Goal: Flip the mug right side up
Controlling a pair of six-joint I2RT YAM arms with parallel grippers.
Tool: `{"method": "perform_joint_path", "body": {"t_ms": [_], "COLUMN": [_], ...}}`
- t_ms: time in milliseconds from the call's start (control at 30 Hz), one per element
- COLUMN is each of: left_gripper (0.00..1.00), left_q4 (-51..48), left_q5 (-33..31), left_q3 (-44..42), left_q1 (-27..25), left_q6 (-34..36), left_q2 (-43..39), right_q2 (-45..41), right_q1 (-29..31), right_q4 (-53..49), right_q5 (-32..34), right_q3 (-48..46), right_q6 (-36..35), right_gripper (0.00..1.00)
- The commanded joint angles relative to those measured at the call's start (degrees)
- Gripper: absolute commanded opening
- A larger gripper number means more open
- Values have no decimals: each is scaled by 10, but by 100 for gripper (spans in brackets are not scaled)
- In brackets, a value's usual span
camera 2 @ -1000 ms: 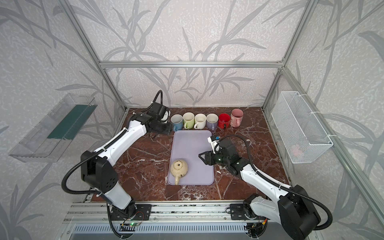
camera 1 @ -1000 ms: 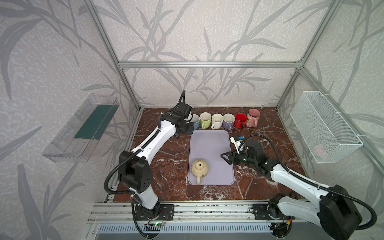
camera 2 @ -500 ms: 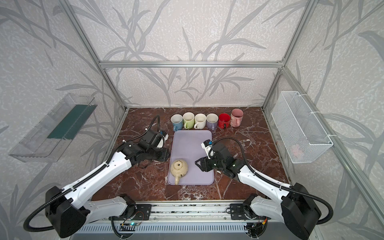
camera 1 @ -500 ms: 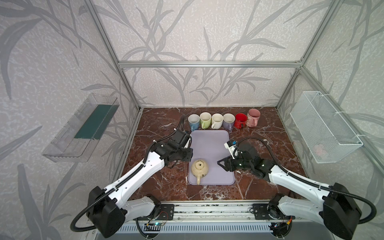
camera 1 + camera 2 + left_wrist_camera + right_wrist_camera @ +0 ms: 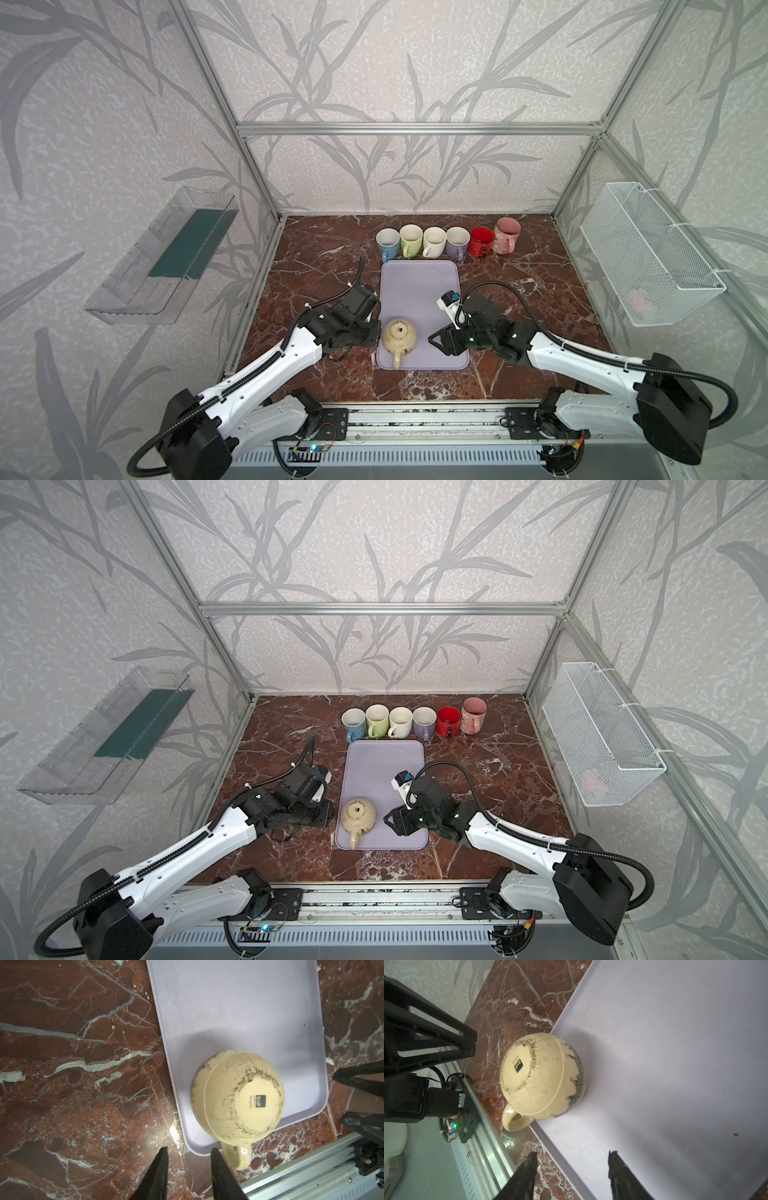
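Mug: the cream mug (image 5: pixel 399 336) is upside down on the near left corner of the lilac tray (image 5: pixel 419 282), with its handle over the front rim.
Change: the left gripper (image 5: pixel 189 1149) has come from the row of upright mugs (image 5: pixel 432 242) to just beside this mug (not touching).
Left fingers (image 5: pixel 160 1167): narrowed but still apart, holding nothing.
Right gripper (image 5: pixel 573 1152): released, empty, near the other side.
Meaning: the flip is not begun; a grasp seems next.
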Motion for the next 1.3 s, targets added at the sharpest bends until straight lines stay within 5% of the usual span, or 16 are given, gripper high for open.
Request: {"method": "perform_joint_path", "body": {"t_ms": [0,267,700,1267], "left_gripper": [29,15,8,5], "left_q4": [23,81,167,262], "left_q5": [-11,-4,1,-19], "left_q3": [-20,-45,-55,82], "left_q1": [-8,-31,-36,-34], "left_q6": [-27,-48,-58,-12], "left_q2": [-2,35,95,298], "right_q2": [20,64,103,72], "right_q1": [17,38,38,10], "right_q4": [15,40,62,35], "right_q5": [7,1,-2,19], "right_q3": [10,21,35,27], "right_q6": [6,16,20,10], "right_gripper": [56,56,55,56]}}
